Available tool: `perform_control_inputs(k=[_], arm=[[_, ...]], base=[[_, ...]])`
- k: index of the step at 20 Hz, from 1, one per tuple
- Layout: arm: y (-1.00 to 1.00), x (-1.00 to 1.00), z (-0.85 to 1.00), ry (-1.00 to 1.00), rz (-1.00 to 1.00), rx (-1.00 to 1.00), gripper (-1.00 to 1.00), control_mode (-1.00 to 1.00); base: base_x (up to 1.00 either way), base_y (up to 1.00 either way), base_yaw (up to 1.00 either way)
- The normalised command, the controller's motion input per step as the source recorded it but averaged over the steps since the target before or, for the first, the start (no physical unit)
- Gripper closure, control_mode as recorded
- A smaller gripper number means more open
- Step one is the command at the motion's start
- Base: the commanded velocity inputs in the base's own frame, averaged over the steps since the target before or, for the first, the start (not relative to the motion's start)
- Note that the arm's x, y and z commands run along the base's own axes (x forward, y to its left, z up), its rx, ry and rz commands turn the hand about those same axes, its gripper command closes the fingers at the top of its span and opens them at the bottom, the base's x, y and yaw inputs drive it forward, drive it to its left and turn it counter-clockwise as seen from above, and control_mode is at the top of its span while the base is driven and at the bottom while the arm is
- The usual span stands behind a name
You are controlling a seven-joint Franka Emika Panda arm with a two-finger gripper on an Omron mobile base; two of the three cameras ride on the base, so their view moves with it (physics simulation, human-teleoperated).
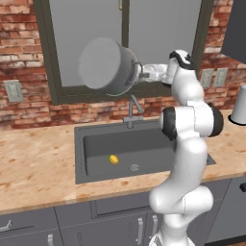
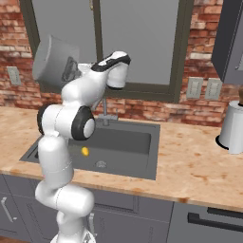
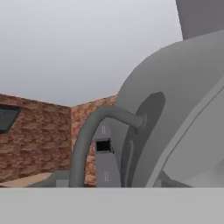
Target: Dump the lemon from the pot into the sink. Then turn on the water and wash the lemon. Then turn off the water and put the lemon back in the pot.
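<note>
Now lemon [image 1: 113,159] well below gripper [image 1: 140,73]

The white arm rises upright in front of the sink [image 1: 86,149], its elbow bent high above the basin. The forearm reaches sideways at window height, and the gripper [image 1: 140,73] is clamped on the pot's [image 1: 105,66] side handle, holding it tipped over.
</note>
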Motion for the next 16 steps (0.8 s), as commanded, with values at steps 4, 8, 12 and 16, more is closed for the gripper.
perform_control_inputs(k=[4,8,12,16], arm=[[0.18,-1.0,0.49,-0.32,-0.02,-0.15,1.0,-1.0],[0.33,-1.0,0.19,-0.3,-0.06,-0.26,1.0,-1.0],[0.34,-1.0,0.0,-0.24,-0.1,-0.3,1.0,-1.0],[0.32,-1.0,-0.01,-0.21,-0.14,-0.36,1.0,-1.0]], base=[[0.0,0.0,0.0],[0.0,0.0,0.0],[0.0,0.0,0.0],[0.0,0.0,0.0]])
